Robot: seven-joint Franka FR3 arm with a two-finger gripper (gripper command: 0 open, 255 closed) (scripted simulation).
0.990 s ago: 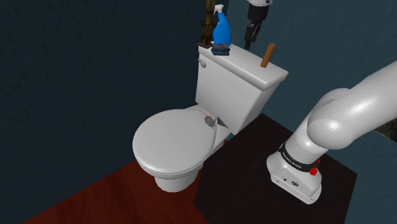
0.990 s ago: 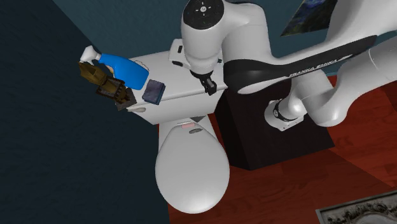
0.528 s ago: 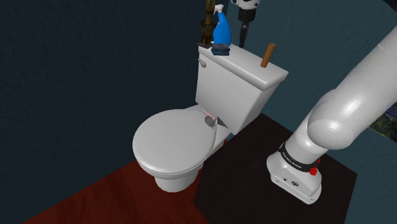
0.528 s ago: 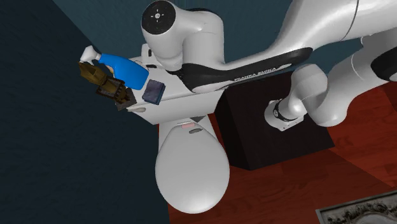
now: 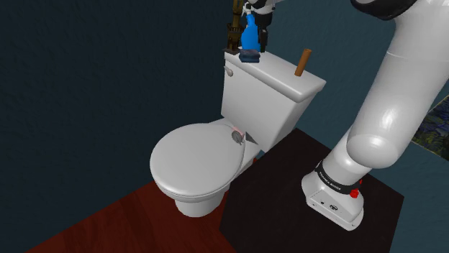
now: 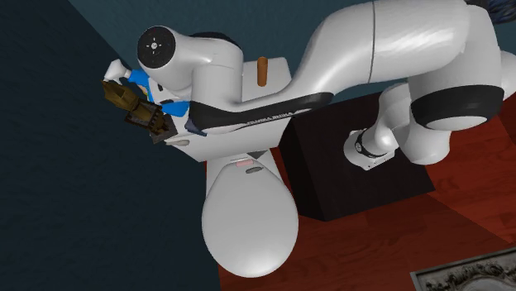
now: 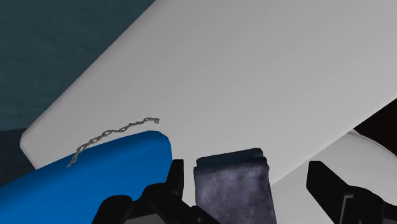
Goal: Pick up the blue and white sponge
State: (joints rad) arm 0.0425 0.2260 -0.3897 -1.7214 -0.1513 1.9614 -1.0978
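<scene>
Approach is in hand: the pincer [image 7: 247,169] hangs spread over the toilet tank lid [image 7: 254,76], the dark blue-grey sponge [image 7: 232,188] lying between its fingers [image 7: 327,186], closer to the one beside the blue spray bottle [image 7: 95,172]. Next, I judge, it must sink lower and close without nudging that bottle.

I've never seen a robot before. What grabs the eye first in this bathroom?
A big white robot arm bends from its dark stand over the white toilet. Its open black claw straddles a dark grey-blue sponge lying on the tank lid beside a bright blue spray bottle.
</scene>
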